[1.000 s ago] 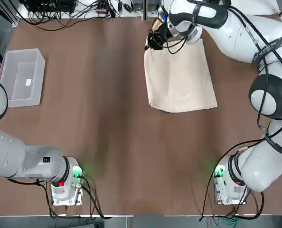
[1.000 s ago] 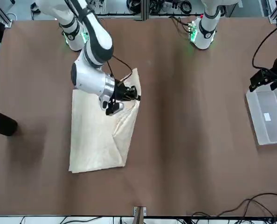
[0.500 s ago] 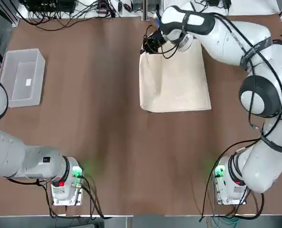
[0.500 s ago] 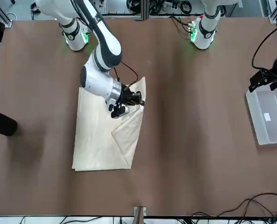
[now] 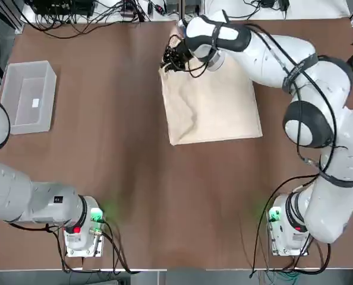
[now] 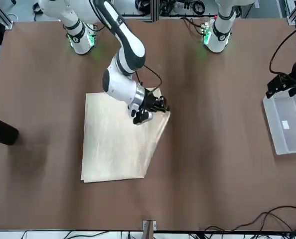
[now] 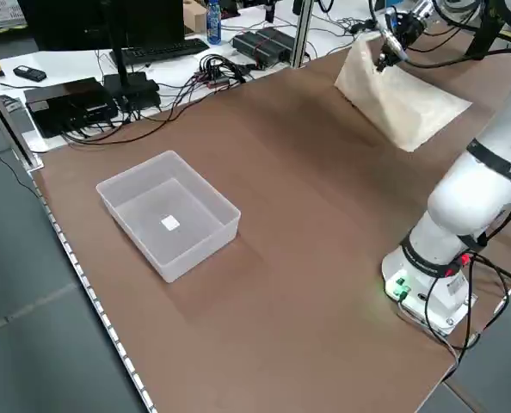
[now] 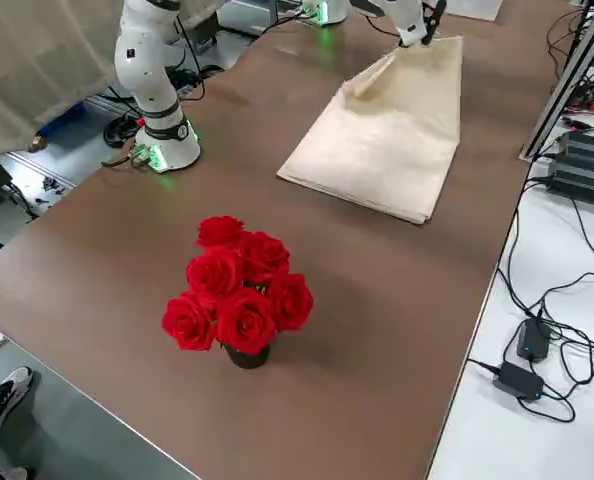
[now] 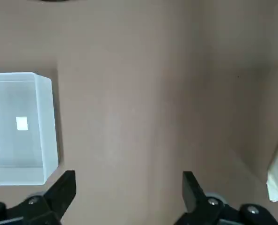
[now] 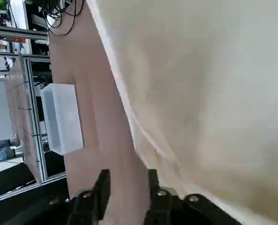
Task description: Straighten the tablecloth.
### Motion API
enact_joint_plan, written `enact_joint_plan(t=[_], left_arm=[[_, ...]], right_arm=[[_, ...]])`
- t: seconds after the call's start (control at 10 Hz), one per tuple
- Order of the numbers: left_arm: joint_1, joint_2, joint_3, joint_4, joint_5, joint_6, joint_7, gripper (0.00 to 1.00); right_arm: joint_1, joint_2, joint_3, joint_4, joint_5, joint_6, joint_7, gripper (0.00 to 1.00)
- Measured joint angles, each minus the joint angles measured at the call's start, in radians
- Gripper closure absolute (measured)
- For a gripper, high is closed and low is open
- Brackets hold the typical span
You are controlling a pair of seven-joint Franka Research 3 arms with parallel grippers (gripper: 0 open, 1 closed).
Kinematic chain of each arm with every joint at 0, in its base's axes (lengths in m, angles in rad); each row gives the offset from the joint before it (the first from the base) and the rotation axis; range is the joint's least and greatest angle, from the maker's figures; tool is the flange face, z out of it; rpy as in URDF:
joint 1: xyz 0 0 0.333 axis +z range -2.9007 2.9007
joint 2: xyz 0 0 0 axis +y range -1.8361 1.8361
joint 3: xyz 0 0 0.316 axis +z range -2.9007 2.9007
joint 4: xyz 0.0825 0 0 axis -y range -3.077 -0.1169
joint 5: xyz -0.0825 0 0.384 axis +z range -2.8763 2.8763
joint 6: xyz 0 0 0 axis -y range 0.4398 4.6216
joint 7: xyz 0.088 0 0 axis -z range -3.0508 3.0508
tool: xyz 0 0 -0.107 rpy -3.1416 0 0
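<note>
Here the right end effector (image 5: pixel 168 61) is letting go of the far corner of the cream-beige rectangular tablecloth of thin, faintly creased fabric (image 5: pixel 212 107), its fingers opening at the cloth's edge, on the side that faces the clear plastic rectangular bin (image 5: pixel 27 96). The grip was at a corner, apparently so that a pull there could draw the whole sheet taut and swing its skewed edge into line. The front view shows that corner raised a little off the brown tabletop (image 5: pixel 117 148) while the rest of the sheet lies flat, layered edges showing along the side away from the robot. The edge running from that corner slants, so the outline is not yet a clean rectangle, and a soft crease runs through the fabric below the gripper. The cloth lies well apart from the bin, across the tabletop toward the right arm's side and close to the far edge.

The left end effector (image 9: pixel 125 197) hangs idle above the tabletop just beside the bin, its fingers spread wide with nothing between them; its own camera looks down on the bin and a sliver of the cloth's edge. A bunch of red roses in a small dark pot (image 8: pixel 239 288) stands beyond the cloth on the side opposite the bin, clear of the work. Whether the pinch took in every layer of the fabric is hard to judge from these angles. Straightening looks well under way but unfinished.
</note>
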Motion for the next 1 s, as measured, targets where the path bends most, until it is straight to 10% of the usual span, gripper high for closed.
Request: enact_joint_plan(t=[0.4,1.0], left_arm=[[0.0,0.0,0.001,0.003,0.0,0.0,0.0,0.0],[0.005,0.0,0.003,0.009,0.0,0.0,0.0,0.0]], right_arm=[[0.018,0.016,-0.007,0.03,0.002,0.024,0.012,0.0],[-0.094,-0.055,-0.058,0.01,-0.063,-0.134,-0.049,0.0]])
